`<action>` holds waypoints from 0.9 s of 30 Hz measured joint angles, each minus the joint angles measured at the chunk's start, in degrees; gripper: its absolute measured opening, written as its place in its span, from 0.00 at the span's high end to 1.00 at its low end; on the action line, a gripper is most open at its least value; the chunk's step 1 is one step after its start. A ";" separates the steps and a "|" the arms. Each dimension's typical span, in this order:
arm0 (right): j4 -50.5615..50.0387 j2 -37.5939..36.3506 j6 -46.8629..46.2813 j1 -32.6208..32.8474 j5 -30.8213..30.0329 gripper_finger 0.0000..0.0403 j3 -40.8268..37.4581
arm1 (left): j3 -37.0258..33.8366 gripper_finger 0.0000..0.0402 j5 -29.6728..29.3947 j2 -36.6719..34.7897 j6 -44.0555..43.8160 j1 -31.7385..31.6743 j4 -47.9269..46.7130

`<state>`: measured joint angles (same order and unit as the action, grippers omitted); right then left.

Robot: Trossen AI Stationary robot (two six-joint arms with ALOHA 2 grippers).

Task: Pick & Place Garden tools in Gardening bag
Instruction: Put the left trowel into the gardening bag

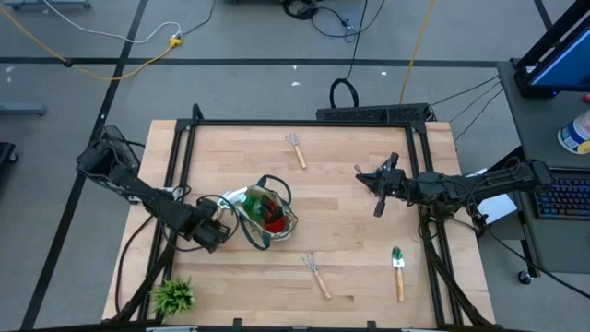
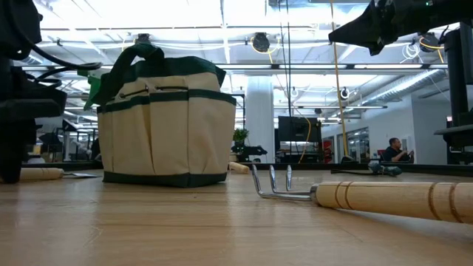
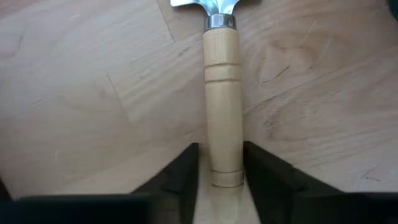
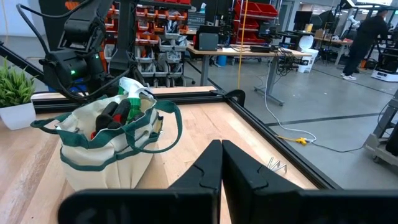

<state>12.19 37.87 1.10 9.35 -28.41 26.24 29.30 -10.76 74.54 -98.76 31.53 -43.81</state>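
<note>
The beige and green gardening bag (image 1: 265, 218) stands upright on the table left of centre, with red-and-black gloves (image 4: 115, 115) and a green spray bottle (image 4: 132, 87) in it. My left gripper (image 1: 218, 232) is low at the bag's left side, closing on a wooden-handled metal tool (image 3: 222, 93) that lies on the table. My right gripper (image 1: 377, 205) is shut and empty, raised above the table's right half. A rake (image 1: 296, 148) lies at the far side, a second rake (image 1: 316, 275) and a green trowel (image 1: 398, 270) near the front. My left gripper is closing on the free end of the tool's wooden handle (image 3: 222, 168) with its two fingers (image 3: 186, 174), one on each side. The fingers come from above, pointing down, and straddle the handle. The handle lies on the table top (image 2: 37, 174).
A small spiky green plant (image 1: 173, 295) stands at the near left corner. A black frame (image 1: 304, 122) runs along the table's far and side edges. Bare wood lies between the bag and my right gripper. People show in the room beyond the table.
</note>
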 joint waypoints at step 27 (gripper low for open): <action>1.56 0.01 1.09 0.01 -0.02 1.00 0.00 | 1.01 0.83 11.94 -14.33 3.52 0.00 -8.01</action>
<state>13.76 37.87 2.20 9.36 -28.42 26.24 30.30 1.18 60.22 -95.24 31.53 -51.82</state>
